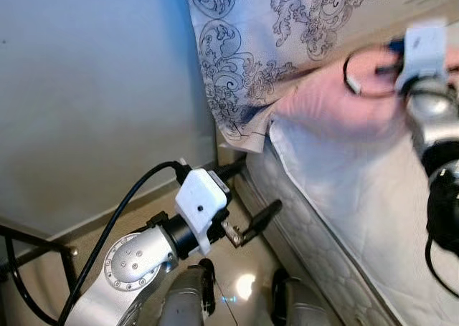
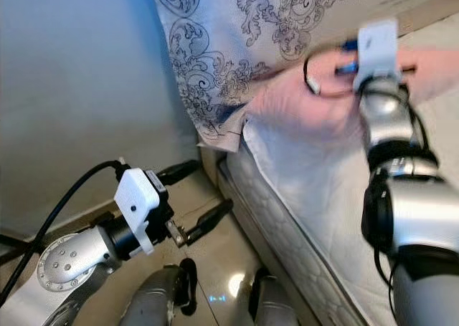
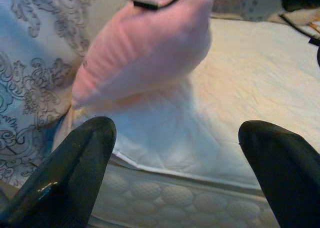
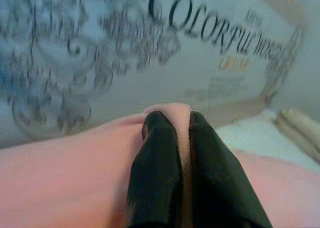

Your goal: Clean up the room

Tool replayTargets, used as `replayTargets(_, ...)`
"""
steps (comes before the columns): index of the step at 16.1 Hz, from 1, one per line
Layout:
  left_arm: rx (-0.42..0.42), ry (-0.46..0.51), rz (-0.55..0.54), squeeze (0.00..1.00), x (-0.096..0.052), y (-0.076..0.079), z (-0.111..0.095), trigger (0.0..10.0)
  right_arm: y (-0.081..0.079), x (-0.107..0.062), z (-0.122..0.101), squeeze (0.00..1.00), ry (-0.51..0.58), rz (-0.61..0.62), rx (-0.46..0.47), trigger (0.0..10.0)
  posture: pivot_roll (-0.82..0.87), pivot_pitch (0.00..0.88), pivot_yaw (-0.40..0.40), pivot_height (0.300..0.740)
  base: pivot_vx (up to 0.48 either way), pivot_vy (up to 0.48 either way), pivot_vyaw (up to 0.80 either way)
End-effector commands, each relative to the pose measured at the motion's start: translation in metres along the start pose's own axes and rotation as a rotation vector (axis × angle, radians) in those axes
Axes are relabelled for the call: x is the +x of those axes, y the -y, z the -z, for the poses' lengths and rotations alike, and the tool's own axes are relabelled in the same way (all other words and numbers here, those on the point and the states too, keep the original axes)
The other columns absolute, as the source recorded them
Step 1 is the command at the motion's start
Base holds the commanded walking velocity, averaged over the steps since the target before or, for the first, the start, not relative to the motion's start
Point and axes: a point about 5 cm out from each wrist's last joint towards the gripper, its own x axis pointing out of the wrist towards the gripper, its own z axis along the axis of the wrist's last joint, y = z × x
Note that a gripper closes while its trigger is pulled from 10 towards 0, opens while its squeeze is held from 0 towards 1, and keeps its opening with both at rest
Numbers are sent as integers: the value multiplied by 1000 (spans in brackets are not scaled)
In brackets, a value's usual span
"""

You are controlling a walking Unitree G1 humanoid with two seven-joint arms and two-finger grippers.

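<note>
A pink pillow is held up over the white mattress, close to its near corner and partly against a patterned grey quilt. My right gripper is shut on a fold of the pink pillow, its two black fingers pinching the fabric between them. The right wrist reaches over the bed above the pillow. My left gripper stands open beside the bed's edge, well above the floor, with nothing between its fingers. It points at the mattress.
A pale wall rises at the left. Glossy tiled floor runs between wall and bed. A black metal frame stands at the lower left. The quilted mattress side is near my legs.
</note>
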Motion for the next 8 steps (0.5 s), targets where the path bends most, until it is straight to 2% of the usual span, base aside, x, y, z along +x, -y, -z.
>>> replayTargets(1,-4,-17,-14,0,0,1,3,10000,11,4,-13,0,38,26,15,10000,287,306,-8,740,0,0,0)
replayTargets(2,-8,-15,-18,0,1,1,3,10000,8,4,-14,0,38,8,15,10000,284,306,-10,740,0,0,0)
replayTargets(4,-13,-9,-31,0,2,3,3,10000,-8,-1,1,0,0,-75,-44,10000,290,324,-17,740,0,0,0)
replayTargets(6,-19,-15,-51,0,-1,5,2,10000,-23,-13,32,0,-84,-150,-146,10000,312,344,-4,740,0,0,0)
replayTargets(8,-25,-32,-66,0,-6,6,3,10000,-26,-30,68,0,-208,-149,-118,10000,323,353,7,740,0,0,0)
